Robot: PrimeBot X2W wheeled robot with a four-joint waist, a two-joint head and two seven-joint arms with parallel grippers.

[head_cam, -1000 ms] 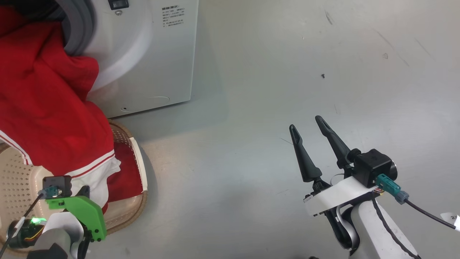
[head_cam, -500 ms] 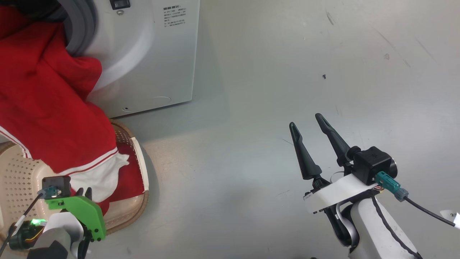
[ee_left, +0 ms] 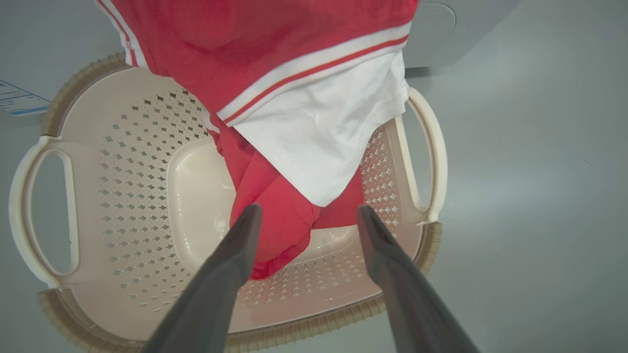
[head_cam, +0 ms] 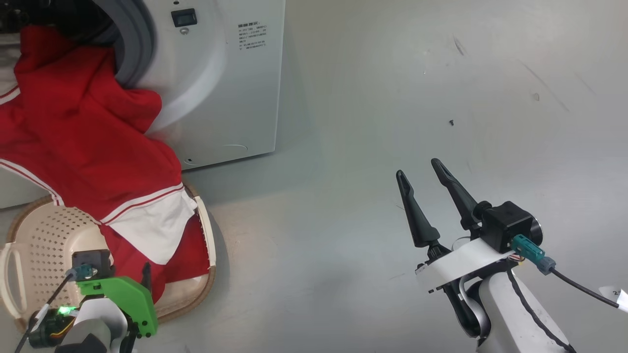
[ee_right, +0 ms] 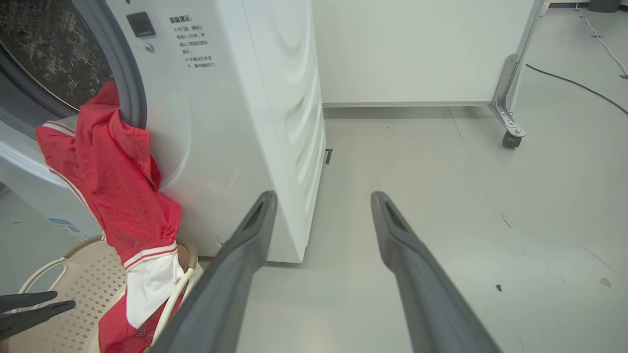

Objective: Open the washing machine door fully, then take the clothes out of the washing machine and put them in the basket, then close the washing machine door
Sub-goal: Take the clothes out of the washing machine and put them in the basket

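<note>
The clothes [head_cam: 88, 137], red with white panels and striped trim, spill from the mouth of the white washing machine [head_cam: 230, 88] down into the cream perforated basket [head_cam: 34, 235] on the floor in front of it. My left gripper [ee_left: 309, 211] hangs over the basket, open. The low red end of the clothes [ee_left: 274, 220] lies between its fingers, untouched by them. My right gripper [head_cam: 422, 179] stands open and empty over bare floor to the right, well away from the machine. The washing machine door is out of view.
In the right wrist view, grey floor stretches right of the machine. A white wheeled panel with a caster [ee_right: 512, 135] stands behind it, and a dark cable [ee_right: 579, 86] lies at the far right. A small screw [head_cam: 451, 122] lies on the floor.
My left gripper has opened and let go of the red clothes, whose lower end now rests in the basket. The head camera has shifted, and the right arm has moved with it.
</note>
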